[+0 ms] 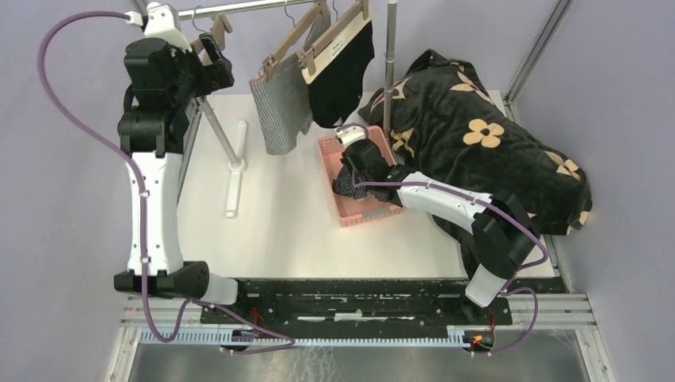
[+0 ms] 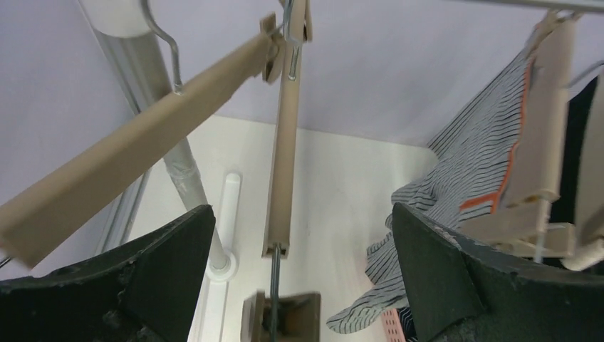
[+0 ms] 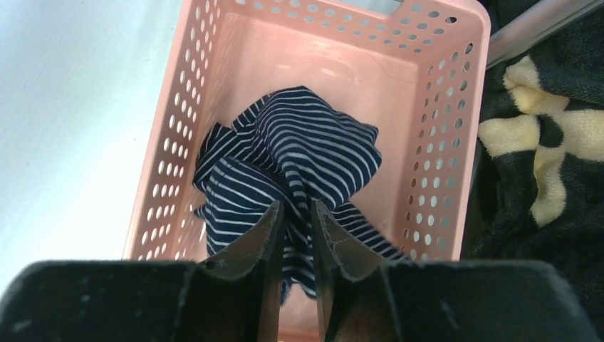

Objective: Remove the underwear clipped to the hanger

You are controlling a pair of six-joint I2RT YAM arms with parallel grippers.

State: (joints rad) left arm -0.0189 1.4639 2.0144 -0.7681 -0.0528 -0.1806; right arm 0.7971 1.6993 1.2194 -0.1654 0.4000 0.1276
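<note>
The big black blanket (image 1: 493,135) with tan flowers is lying right beside the pink basket (image 1: 350,215), so the right arm could be catching on it while lifting out, and that could be dragging the basket along. The grey striped shorts (image 1: 280,111) and the black shorts (image 1: 342,79) are hanging from their wooden hangers on the rack rail (image 1: 239,9), so a hard pull on either could be swinging the hangers or rocking the rack. The navy striped shorts (image 3: 299,164) are sitting in a heap inside the basket. The right gripper (image 3: 298,221) is holding its fingers close together with a fold of navy cloth in the thin gap, and I cannot tell if it is pinching or letting go. If the cloth is sticking to the fingers, it could be riding up out of the basket. The left gripper (image 2: 299,228) is spreading its fingers wide on either side of the empty wooden hanger (image 2: 283,142), gripping nothing, and it could be bumping that hanger. The top of the rack is running out of the top view. The right arm is hiding part of the right side of the basket there. The black shorts are mostly hiding behind a hanger in the left wrist view. The grips holding the grey and black shorts are looking too small to make out
</note>
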